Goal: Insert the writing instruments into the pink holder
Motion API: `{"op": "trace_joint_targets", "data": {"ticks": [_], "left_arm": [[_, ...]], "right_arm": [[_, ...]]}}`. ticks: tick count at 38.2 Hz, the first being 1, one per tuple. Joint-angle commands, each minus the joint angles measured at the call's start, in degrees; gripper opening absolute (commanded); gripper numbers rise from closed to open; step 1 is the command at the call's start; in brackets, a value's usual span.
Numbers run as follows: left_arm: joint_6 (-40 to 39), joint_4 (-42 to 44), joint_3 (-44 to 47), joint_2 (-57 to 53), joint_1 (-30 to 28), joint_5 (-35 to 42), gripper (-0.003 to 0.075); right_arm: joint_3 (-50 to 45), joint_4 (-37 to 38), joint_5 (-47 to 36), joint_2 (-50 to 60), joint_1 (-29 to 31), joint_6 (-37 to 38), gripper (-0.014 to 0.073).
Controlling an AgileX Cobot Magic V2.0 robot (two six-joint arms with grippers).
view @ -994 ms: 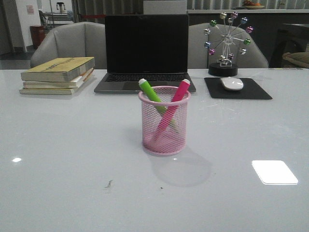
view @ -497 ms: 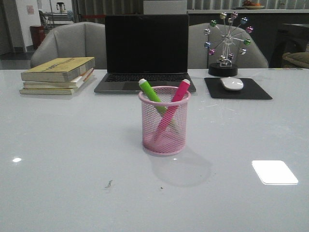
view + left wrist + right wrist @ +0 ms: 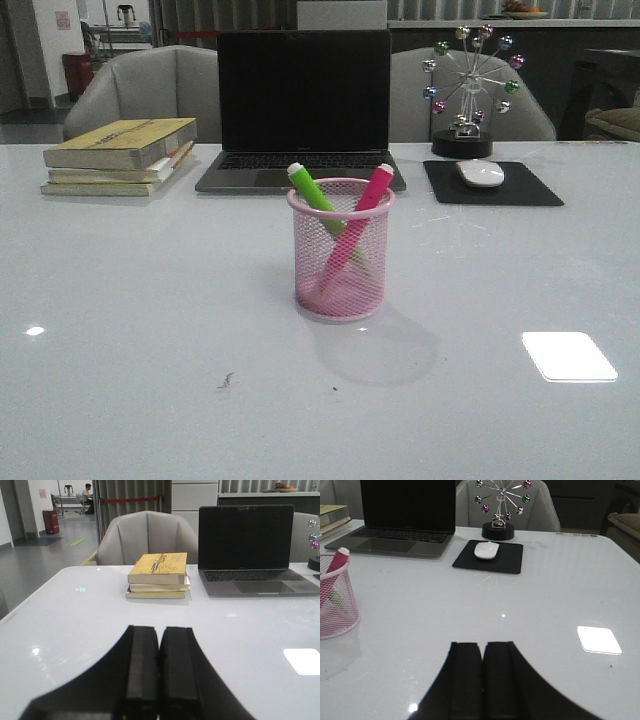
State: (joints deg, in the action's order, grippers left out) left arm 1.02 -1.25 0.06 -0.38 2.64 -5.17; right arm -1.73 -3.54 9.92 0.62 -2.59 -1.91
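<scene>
The pink holder (image 3: 341, 255) stands upright at the middle of the table. Inside it lean two markers, crossing each other: the green one (image 3: 308, 190) tilts left, the hot pink one (image 3: 370, 195) tilts right, both cap ends above the rim. The right wrist view catches the holder (image 3: 337, 600) with the pink marker (image 3: 338, 560) in it. My left gripper (image 3: 159, 630) is shut on nothing, well above the near left of the table. My right gripper (image 3: 482, 645) is shut and empty too, off to the holder's right. Neither arm shows in the front view.
Behind the holder sits an open dark laptop (image 3: 302, 110). A stack of books (image 3: 122, 155) lies at the back left. At the back right are a black mouse pad (image 3: 490, 184) with a white mouse (image 3: 481, 172) and a ball ornament (image 3: 468, 90).
</scene>
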Motion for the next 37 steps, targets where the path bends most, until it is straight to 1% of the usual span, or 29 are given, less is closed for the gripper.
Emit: {"op": "trace_joint_targets", "data": {"ticks": [1, 6, 37], "left_arm": [[-0.2, 0.0, 0.3, -1.2, 0.5, 6.9, 0.0092], [-0.2, 0.0, 0.4, -1.2, 0.5, 4.3, 0.0092], [-0.2, 0.0, 0.4, -1.2, 0.5, 4.4, 0.0092]], "right_arm": [[-0.1, 0.6, -5.0, 1.0, -0.1, 0.1, 0.005], [-0.1, 0.6, -5.0, 1.0, -0.1, 0.1, 0.005], [-0.1, 0.6, -5.0, 1.0, -0.1, 0.1, 0.005]]}}
